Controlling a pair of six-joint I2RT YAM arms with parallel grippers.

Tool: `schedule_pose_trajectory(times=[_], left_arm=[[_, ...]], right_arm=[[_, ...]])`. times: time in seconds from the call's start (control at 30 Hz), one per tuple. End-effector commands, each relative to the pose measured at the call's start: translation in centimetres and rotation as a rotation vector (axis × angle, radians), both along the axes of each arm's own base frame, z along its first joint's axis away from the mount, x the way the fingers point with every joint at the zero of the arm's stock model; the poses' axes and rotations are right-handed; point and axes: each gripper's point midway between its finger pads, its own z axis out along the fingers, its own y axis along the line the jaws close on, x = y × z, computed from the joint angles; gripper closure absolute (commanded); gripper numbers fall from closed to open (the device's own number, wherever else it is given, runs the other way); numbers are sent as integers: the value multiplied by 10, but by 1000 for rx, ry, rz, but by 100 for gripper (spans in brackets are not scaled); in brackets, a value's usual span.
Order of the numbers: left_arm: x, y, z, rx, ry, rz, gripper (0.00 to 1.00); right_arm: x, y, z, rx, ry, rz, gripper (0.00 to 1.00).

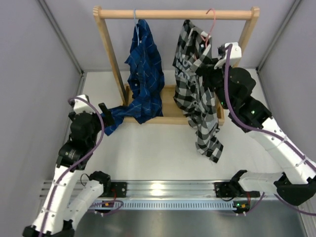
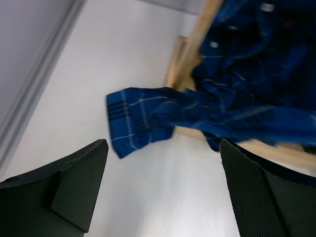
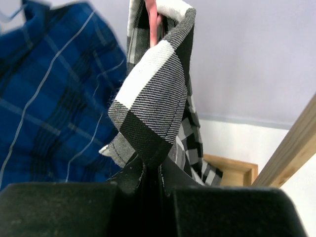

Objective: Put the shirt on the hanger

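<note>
Hanging vertically from pink hanger (image 1: 214,22), shirt (image 1: 192,89), hem downward

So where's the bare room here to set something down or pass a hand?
Widest bare patch: table between rack base and rail, bordered by the blue sleeve and the checked shirt's tail. A narrower strip lies between rack post and wall. Crowded under the bar: both shirts hang there, right hand pinching the checked shirt.
</note>
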Motion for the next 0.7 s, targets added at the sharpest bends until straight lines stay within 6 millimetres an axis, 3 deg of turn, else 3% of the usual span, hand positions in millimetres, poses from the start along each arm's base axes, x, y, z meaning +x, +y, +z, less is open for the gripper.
schedule_pose_trajectory(times=[0.0, 0.03, 0.07, 0.13, 0.17, 0.27, 0.43, 0.57, 0.6, 0.67], left_arm=[[18, 17, -3, -114, -25, 11, 2], [17, 20, -4, -145, -32, 2, 2], [18, 42, -10, -150, -33, 84, 2], [12, 57, -8, -153, -60, 141, 2], [9, 63, -7, -149, -72, 171, 2], [-1, 71, -3, -128, -110, 209, 2], [-1, 68, -6, -126, -102, 191, 2], [1, 63, -8, -128, -91, 163, 2], [1, 64, -8, -127, -92, 166, 2], [-1, 66, -6, -122, -101, 182, 2]], right_arm=[[16, -27, 52, 134, -78, -118, 100], [17, -30, 59, 134, -74, -122, 100], [28, -24, 52, 117, -48, -119, 100], [37, -26, 57, 104, -25, -101, 100], [50, -18, 44, 92, 18, -86, 100], [63, -18, 25, 70, 92, -90, 100], [65, -22, -11, 80, 164, -133, 100], [62, -21, -19, 80, 175, -120, 97], [60, -18, -17, 85, 170, -98, 70], [53, -18, -12, 104, 161, -76, 37]])
